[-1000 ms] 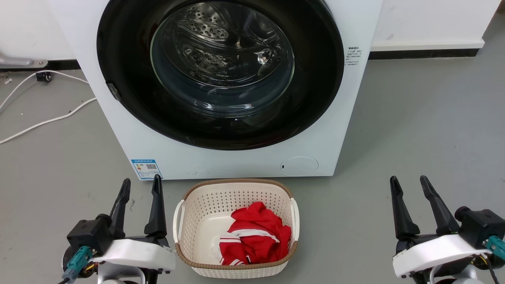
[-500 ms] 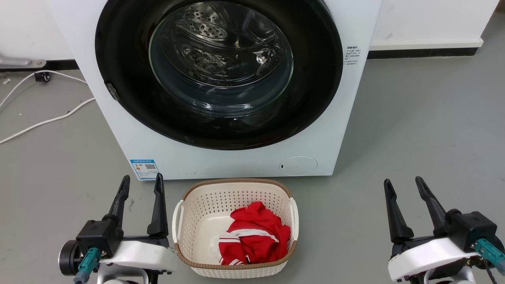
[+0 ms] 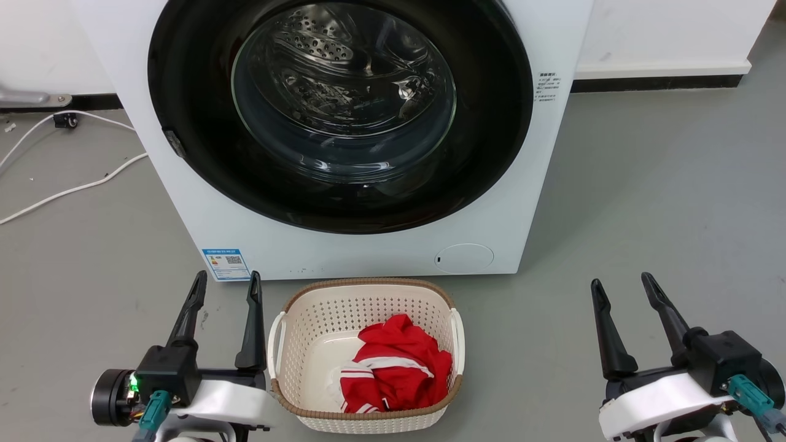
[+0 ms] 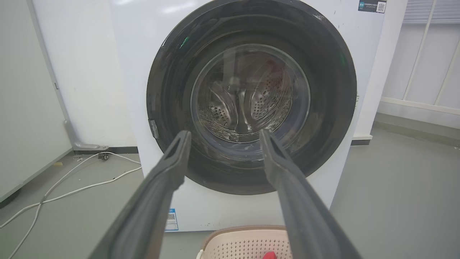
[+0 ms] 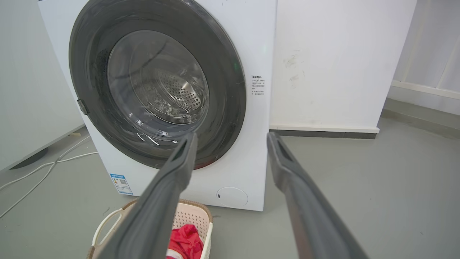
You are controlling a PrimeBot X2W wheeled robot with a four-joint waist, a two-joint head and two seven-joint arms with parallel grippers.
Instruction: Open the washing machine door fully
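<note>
- Grey floor (image 3: 645,184), white wall behind; we're parked facing the washing machine (image 3: 368,255).
- Left gripper (image 3: 228,276): jaws spread wide, nothing between them. It is held level, pointing at the machine, well above and to the left of the laundry basket (image 3: 368,287).
- Right gripper (image 3: 620,280): jaws spread about as wide, also empty, over bare floor well apart from the basket's right side.
- Basket sits on the floor just in front of the machine's bottom edge, with a red garment (image 3: 396,368) inside.
- Washing machine door (image 3: 341,110): covers most of the machine's front and sits flush in the white panel. No gap visible at the rim in either wrist view, so we read it as shut.
- Progress, our call: nothing done yet. Reach, unlatch and the full swing are all left, and neither gripper is near the door.
- Orientation: the door's face points straight out at us. It's round, so no real long axis.
- Only asymmetry is the small grey tab (image 3: 175,142) on its left edge. We take that as the latch side, with the hinge probably on the right.
</note>
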